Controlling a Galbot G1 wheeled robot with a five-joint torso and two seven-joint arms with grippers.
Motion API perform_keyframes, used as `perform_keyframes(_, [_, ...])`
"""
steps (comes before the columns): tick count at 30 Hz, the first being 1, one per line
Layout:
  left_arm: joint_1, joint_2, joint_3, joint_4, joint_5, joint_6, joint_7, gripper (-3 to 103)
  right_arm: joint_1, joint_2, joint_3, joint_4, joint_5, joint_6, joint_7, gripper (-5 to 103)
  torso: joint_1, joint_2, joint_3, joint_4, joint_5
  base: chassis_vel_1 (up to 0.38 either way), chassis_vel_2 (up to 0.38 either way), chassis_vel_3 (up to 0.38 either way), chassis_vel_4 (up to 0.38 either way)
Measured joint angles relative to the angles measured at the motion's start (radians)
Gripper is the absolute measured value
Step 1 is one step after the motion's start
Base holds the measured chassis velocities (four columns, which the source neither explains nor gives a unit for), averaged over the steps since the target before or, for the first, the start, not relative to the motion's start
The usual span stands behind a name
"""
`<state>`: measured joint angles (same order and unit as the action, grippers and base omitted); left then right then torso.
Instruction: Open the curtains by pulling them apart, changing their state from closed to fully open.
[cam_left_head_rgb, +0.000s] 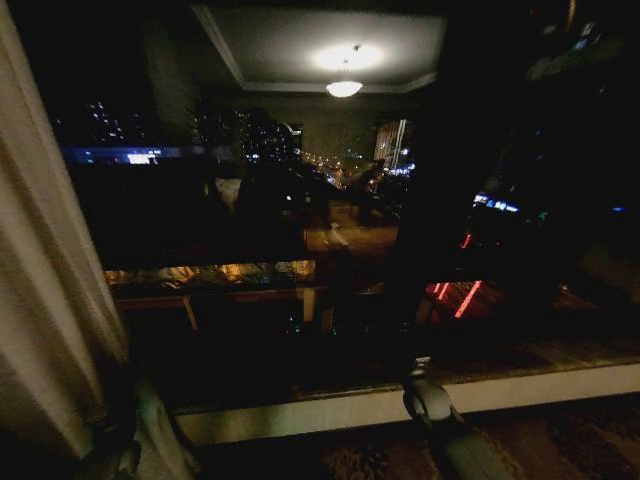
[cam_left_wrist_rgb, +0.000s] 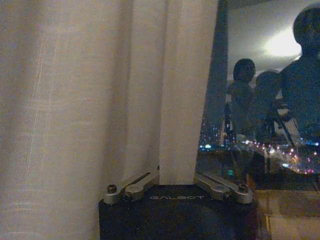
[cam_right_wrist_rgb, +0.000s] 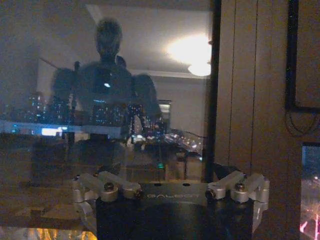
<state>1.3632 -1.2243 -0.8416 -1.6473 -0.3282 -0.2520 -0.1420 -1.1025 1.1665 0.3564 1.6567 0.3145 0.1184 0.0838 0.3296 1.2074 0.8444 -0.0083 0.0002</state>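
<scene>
Head view: curtains (cam_left_head_rgb: 45, 290) bunched left, dark window (cam_left_head_rgb: 300, 200) exposed.

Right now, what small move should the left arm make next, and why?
Probably pull a little farther out to the robot's left. The left gripper has a fold of the curtain between its fingers, and that panel already hangs at the window's left edge.

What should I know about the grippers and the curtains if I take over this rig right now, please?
Left gripper: low at the robot's left, a fold of the curtain panel between its fingers; it is clamped.
Right gripper: holds nothing, facing the bare window glass.
Done: the window ahead is uncovered, one panel gathered at the far left.
Left: the right side is too dark to judge; check there.
</scene>
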Motion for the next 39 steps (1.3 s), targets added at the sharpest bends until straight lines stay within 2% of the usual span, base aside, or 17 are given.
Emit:
perform_keyframes(4, [-0.008,0.000,0.004,0.008,0.007,0.000,0.000,0,0.000,0.000,0.000,0.000,0.000,0.000,0.000,100,0.000,0.000,0.000,0.0004,-0.0008,0.000,0.000,0.000,0.000])
perform_keyframes(21, [-0.024,-0.001,0.005,0.030,0.016,0.003,-0.002,0,0.000,0.000,0.000,0.000,0.000,0.000,0.000,100,0.000,0.000,0.000,0.0003,0.0001,0.047,0.043,-0.046,-0.045])
perform_keyframes(23, [-0.023,-0.003,0.002,0.028,0.021,0.003,-0.002,0,0.000,0.000,-0.001,0.000,0.000,0.000,0.000,100,0.000,0.000,0.000,0.0004,-0.0008,0.104,0.099,-0.109,-0.130])
perform_keyframes(31, [-0.009,-0.017,-0.029,0.010,0.010,0.018,-0.019,0,0.000,0.000,-0.001,0.000,0.000,0.000,0.000,100,0.000,0.000,0.000,0.0002,-0.0004,0.016,0.042,-0.035,-0.043])
perform_keyframes(37, [-0.032,0.043,-0.105,0.079,-0.055,0.037,-0.064,0,0.000,0.000,0.000,0.000,0.000,0.000,0.000,100,0.000,0.000,0.000,0.0000,-0.0004,0.000,0.000,0.000,0.000])
perform_keyframes(39, [-0.053,0.094,-0.146,0.148,-0.066,0.034,-0.074,0,0.000,0.000,0.000,0.000,0.000,0.000,0.000,100,0.000,0.000,0.000,0.0001,-0.0003,0.000,0.000,0.000,0.000])
